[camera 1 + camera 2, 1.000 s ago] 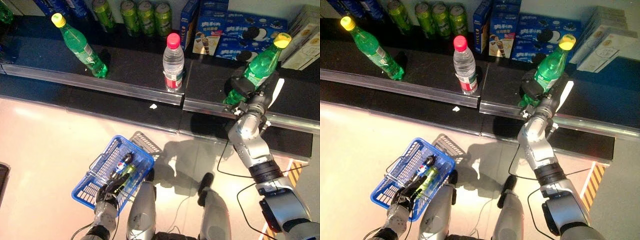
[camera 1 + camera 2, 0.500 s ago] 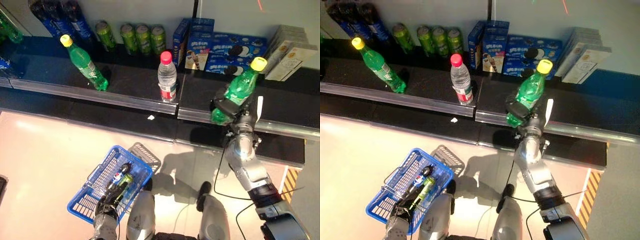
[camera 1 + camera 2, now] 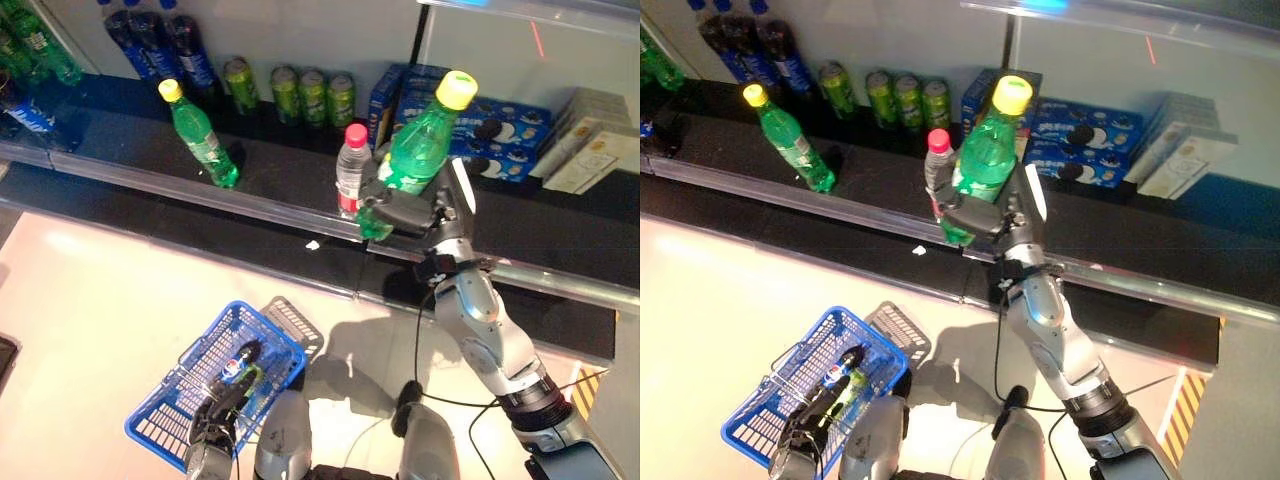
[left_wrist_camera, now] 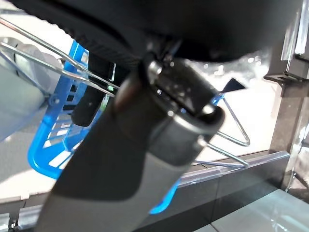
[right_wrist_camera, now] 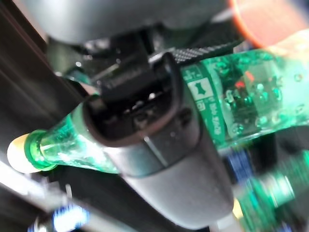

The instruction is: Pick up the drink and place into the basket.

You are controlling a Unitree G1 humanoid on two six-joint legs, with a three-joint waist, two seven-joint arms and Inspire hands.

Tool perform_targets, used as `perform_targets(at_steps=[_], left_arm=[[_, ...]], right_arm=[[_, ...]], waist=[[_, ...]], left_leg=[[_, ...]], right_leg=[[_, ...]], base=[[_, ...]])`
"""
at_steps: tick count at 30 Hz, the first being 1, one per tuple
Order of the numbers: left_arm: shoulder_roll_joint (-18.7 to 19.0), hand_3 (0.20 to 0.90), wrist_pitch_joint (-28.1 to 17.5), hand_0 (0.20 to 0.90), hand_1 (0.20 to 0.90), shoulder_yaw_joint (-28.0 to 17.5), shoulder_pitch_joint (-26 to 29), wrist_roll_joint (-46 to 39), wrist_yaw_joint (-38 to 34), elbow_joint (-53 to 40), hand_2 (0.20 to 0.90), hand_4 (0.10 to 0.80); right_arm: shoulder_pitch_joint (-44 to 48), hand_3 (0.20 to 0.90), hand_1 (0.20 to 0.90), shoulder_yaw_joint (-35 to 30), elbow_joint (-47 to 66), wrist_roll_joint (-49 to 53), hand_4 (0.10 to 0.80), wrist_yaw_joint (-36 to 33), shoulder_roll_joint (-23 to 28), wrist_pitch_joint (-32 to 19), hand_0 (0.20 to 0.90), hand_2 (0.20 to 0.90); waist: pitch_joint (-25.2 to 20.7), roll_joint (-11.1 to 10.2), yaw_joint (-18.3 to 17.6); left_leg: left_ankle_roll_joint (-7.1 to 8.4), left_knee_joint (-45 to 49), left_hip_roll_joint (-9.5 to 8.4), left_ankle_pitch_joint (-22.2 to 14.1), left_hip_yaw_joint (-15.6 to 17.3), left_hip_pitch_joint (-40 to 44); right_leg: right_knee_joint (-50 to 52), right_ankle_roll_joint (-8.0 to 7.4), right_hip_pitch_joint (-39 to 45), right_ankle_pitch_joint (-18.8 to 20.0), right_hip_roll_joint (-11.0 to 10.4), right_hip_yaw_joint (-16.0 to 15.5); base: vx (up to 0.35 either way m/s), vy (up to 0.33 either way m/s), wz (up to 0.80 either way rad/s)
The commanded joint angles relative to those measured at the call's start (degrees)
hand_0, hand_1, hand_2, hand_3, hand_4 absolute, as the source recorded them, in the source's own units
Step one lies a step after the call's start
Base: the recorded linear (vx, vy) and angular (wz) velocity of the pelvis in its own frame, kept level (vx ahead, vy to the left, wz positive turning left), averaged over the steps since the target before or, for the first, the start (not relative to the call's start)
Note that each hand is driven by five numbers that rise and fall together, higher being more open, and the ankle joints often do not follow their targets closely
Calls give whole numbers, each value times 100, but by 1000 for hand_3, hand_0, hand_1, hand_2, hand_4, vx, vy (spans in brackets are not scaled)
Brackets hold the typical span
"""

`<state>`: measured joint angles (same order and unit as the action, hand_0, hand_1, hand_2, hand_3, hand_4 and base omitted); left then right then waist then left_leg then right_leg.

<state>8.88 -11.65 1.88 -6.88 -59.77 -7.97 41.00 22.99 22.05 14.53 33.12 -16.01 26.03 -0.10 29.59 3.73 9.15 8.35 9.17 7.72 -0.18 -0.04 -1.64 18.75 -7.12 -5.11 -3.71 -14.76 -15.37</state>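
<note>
Two hands busy: left hand (image 3: 213, 432) clamped on blue basket (image 3: 165, 425) handle, low over floor; right hand (image 3: 405, 205) wrapped round green bottle (image 3: 415, 150), lifted clear of shelf (image 3: 150, 150), long axis tilted, yellow cap up.

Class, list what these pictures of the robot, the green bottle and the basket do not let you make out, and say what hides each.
- Left robot hand: its fingers lie among the basket wires, so its grip is unclear; its wrist view is blocked by its own bulk.
- Basket contents: partly covered by the left robot hand.
- Green bottle: its base is covered by the right robot hand.
- Dark bottles: tops cut off by the edge.
</note>
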Motion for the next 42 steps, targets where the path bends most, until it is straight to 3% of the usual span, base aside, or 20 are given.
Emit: perform_targets(at_steps=[1,11,19,27,33,34,37,42], left_arm=[[524,200,-817,300,300,276,-288,73,799,-1655,300,100],[712,200,-579,300,300,497,-367,147,1013,-2866,300,100],[1057,200,-157,300,300,729,-378,6,1552,-4472,300,100],[1276,200,87,300,300,794,-239,-355,1855,-5320,300,100],[1392,200,399,300,300,732,-103,-696,2676,-6091,300,100],[1399,200,433,300,300,727,-72,-703,2762,-6230,300,100],[1444,200,502,300,300,779,57,-778,2934,-6538,300,100],[1476,200,753,300,300,803,263,-991,3285,-6959,300,100]], right_arm=[[412,200,300,217,828,256,100,496,-418,-519,300,300],[728,200,300,763,904,315,100,353,-654,-316,300,300],[1006,200,300,1138,491,34,100,-236,-902,-320,300,300],[1122,200,300,1458,-138,110,100,-788,-1223,-419,300,300],[1100,200,300,1686,-921,24,100,-974,-1499,-502,300,300],[1091,200,300,1737,-1036,24,100,-988,-1556,-504,300,300],[1098,200,300,1820,-1286,-72,100,-1016,-1645,-559,300,300],[1075,200,300,1984,-1653,-268,100,-1032,-1897,-542,300,300]], waist=[[-1438,-111,274],[-1496,-160,783],[-1459,-174,1266],[-1488,-180,1593],[-1414,-185,1820],[-1388,-225,1853],[-1359,-208,1886],[-1344,-284,1963]], left_leg=[[-216,-3,-351,398,-58,-257],[-221,-27,-581,353,-543,-344],[-270,8,-803,312,-1061,-434],[-314,-22,-975,370,-1489,-485],[-341,19,-1050,383,-1696,-574],[-318,21,-1024,246,-1689,-510],[-351,20,-1058,379,-1756,-585],[-341,-53,-1035,267,-1804,-510]], right_leg=[[-628,569,904,-369,669,-343],[-816,582,1128,-307,664,-717],[-772,572,1234,-329,638,-1022],[-779,540,1299,-327,613,-1274],[-739,538,1299,-340,608,-1439],[-702,521,1333,-475,625,-1373],[-726,548,1289,-346,619,-1468],[-711,502,1312,-464,641,-1411]], base=[[-21,-9,23],[-11,-18,33],[10,-27,30],[26,-27,25],[17,-41,20],[70,-100,30],[6,-22,15],[25,-19,8]])
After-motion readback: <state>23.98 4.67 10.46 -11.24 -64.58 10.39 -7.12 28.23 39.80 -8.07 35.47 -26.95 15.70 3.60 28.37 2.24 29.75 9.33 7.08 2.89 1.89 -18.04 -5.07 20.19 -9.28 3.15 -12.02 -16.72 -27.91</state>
